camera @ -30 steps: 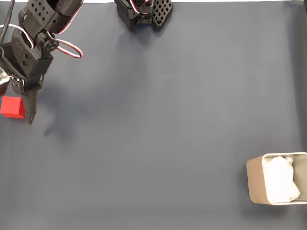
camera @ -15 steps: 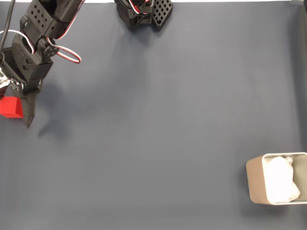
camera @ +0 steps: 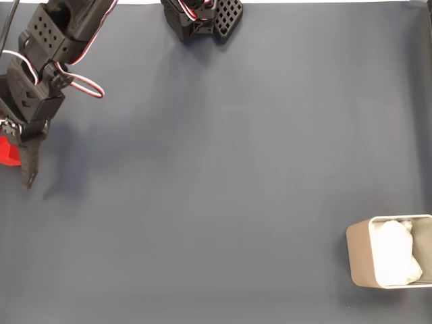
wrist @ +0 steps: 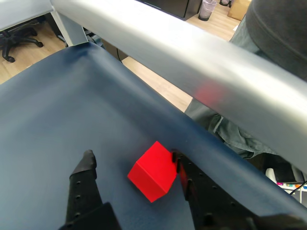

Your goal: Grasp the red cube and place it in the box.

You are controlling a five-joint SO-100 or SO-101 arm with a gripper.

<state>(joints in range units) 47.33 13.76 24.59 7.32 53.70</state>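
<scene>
Counter (camera: 236,169): dark blue cloth over the surface; grey metal rail (wrist: 192,62) along its edge in the wrist view.
Cube (wrist: 152,171): red, on the cloth at the fixed view's left edge, between the fingers.
Pincer (wrist: 132,160): fingers apart, right one touching the cube.
Box (camera: 359,253): beige, white lining, lower right, well apart from the cube.
</scene>
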